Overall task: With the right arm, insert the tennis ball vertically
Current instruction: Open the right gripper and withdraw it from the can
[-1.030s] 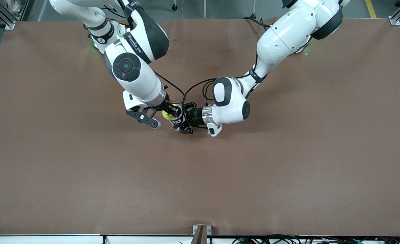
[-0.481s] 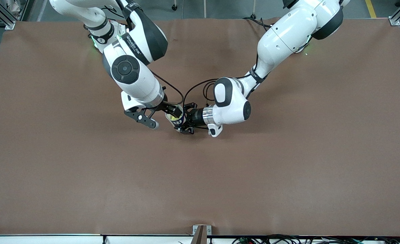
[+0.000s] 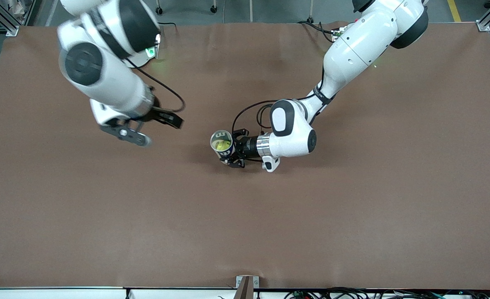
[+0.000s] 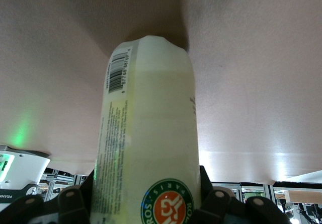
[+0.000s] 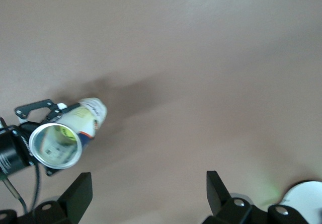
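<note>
The tennis ball (image 3: 222, 145) sat inside an upright, open-topped ball can (image 3: 222, 146), its yellow-green showing through the can's mouth in the front view. The can stood on the brown bench (image 3: 352, 216) near the middle, its base on the bench surface. In the right wrist view the can (image 5: 65, 133) appeared with its silver-rimmed mouth toward the camera; the ball itself was hard to make out there. In the left wrist view the can's pale labelled wall (image 4: 146, 148) filled the frame, with a barcode and a round orange and green logo on it.

The left hand (image 3: 233, 153) was clenched on the can from the side, well above the bench, with the left arm (image 3: 344, 54) reaching in from its base and black cables looping above the wrist. The same hand showed in the right wrist view (image 5: 35, 133) gripping the can.

The right hand (image 3: 145, 131) hung released, its fingers (image 5: 78, 194) spread wide and holding nothing, over bare bench toward the right arm's end, well apart from the can. The right arm (image 3: 99, 70) was drawn up above that end, with a green light glowing at its base. Nothing stood between the right hand and the can's open mouth. At the bench's edge nearest the front camera sat a small metal bracket (image 3: 247, 283).
</note>
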Controlling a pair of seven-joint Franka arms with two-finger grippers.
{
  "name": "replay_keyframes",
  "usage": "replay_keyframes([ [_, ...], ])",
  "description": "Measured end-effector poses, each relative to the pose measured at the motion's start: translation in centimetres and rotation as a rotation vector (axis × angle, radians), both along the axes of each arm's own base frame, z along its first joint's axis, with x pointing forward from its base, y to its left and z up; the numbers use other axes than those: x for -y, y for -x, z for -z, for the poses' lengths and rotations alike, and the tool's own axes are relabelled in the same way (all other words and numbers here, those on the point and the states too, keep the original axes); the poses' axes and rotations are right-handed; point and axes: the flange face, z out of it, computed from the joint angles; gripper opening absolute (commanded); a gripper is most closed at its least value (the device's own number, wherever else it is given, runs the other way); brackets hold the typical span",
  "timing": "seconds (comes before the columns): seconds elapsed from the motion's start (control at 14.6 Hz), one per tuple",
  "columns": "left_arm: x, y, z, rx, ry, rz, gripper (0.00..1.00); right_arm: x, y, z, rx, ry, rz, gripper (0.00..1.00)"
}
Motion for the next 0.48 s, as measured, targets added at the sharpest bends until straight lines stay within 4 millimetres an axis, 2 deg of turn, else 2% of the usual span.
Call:
replay_keyframes([
  [0.14,-0.1,0.0,0.0,0.000,0.000,0.001,0.75,4.5,0.3,-2.4,0.015,-0.017,-0.038,1.00],
  [0.34,-0.2,0.1,0.1,0.007,-0.002,0.007,0.83,11.8,0.7,-3.0,0.022,-0.040,-0.099,1.00],
  [0.41,-0.3,0.2,0.2,0.016,-0.003,0.016,1.00,14.9,0.8,-3.1,0.025,-0.049,-0.116,1.00],
  [0.48,-0.5,0.3,0.3,0.021,-0.003,0.021,1.00,16.6,0.9,-3.3,0.029,-0.049,-0.139,1.00],
])
